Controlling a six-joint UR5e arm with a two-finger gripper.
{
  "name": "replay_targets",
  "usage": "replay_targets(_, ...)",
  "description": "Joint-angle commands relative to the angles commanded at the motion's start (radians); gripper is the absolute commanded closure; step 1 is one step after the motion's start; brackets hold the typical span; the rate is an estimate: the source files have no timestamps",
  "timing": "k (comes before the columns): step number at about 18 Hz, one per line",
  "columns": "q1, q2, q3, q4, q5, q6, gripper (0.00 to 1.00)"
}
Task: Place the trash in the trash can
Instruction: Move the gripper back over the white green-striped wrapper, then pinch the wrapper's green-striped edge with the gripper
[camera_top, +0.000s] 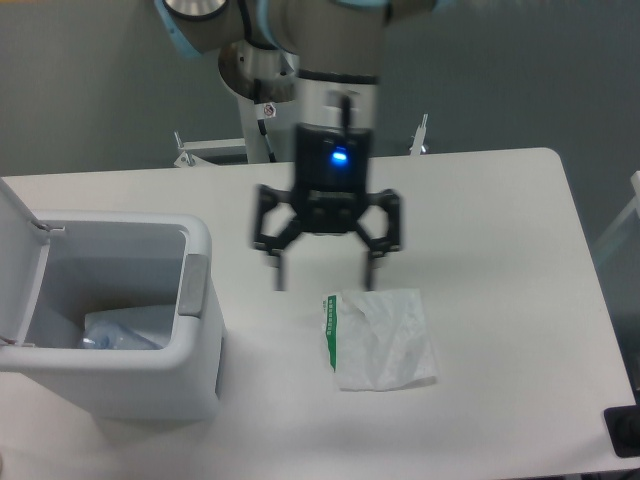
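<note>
The crumpled white wrapper (380, 338) with a green left edge lies flat on the table right of centre. My gripper (325, 282) hangs open high above its upper left part, fingers spread wide and pointing down, nothing between them. The white trash can (190, 350) stands at the left with its lid (18, 260) swung up. The crushed clear bottle (125, 328) lies inside at the bottom, partly hidden by the can's front wall.
The arm's white base column (272, 110) rises behind the table's far edge. A grey tab (192, 285) sits on the can's right rim. A dark object (625, 432) pokes in at the table's front right corner.
</note>
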Motion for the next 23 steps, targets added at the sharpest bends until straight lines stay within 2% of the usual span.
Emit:
replay_targets(2,0.0,-0.018,-0.045,0.0,0.065,0.048,0.0)
replay_targets(6,-0.005,-0.069,-0.065,-0.006,0.134,0.043,0.0)
replay_targets(11,-0.018,-0.164,-0.085,-0.005,0.247,0.03,0.0)
replay_targets(15,-0.043,-0.209,-0.109,-0.005,0.269,0.003,0.0)
replay_targets(19,-0.061,-0.209,-0.118,-0.005,0.258,-0.004,0.0)
replay_targets(23,-0.063,-0.242,-0.121,-0.005,0.27,-0.041,0.0)
